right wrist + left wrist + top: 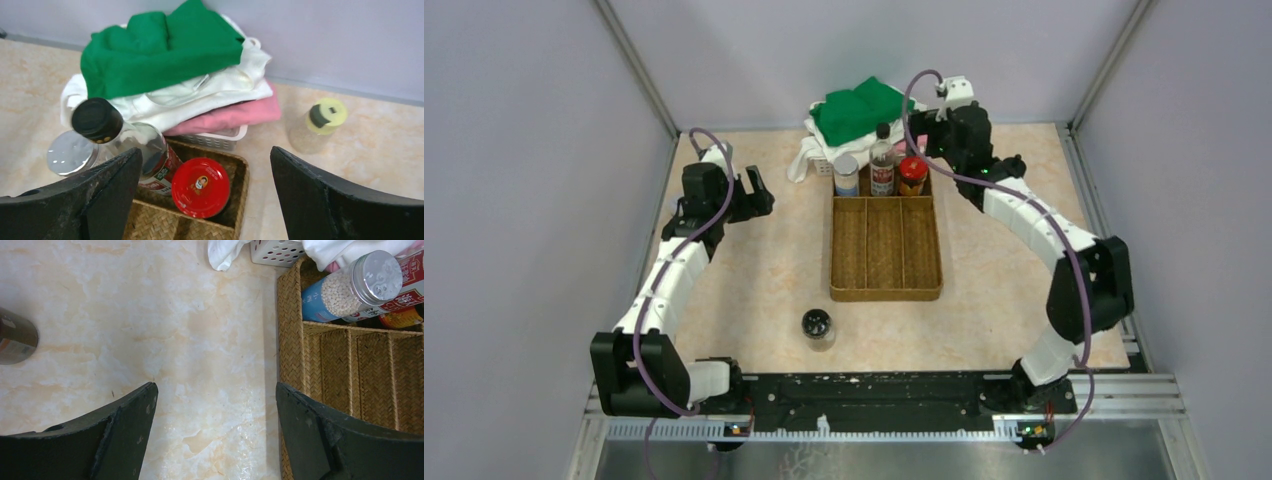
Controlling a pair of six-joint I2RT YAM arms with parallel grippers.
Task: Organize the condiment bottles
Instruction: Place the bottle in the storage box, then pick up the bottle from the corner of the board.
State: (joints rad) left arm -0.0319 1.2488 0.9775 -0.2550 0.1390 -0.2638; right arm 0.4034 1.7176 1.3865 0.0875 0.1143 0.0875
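Three condiment bottles stand in the far cross compartment of the brown woven tray (886, 285): a grey-lidded one (846, 174), the tall clear black-capped red-labelled one (882, 160) and a red-lidded jar (912, 175). A black-lidded jar (817, 326) stands on the table near the front. My right gripper (922, 140) is open and empty just above the red-lidded jar (201, 187). In its wrist view a yellowish-lidded bottle (320, 124) stands on the table right of the cloths. My left gripper (755, 194) is open and empty over bare table, left of the tray (287, 340).
A pile of green, white and pink cloths (165, 60) lies on a white perforated basket (215, 139) right behind the tray. Part of a dark cylindrical container (15, 337) shows at the left edge of the left wrist view. Grey walls enclose the table.
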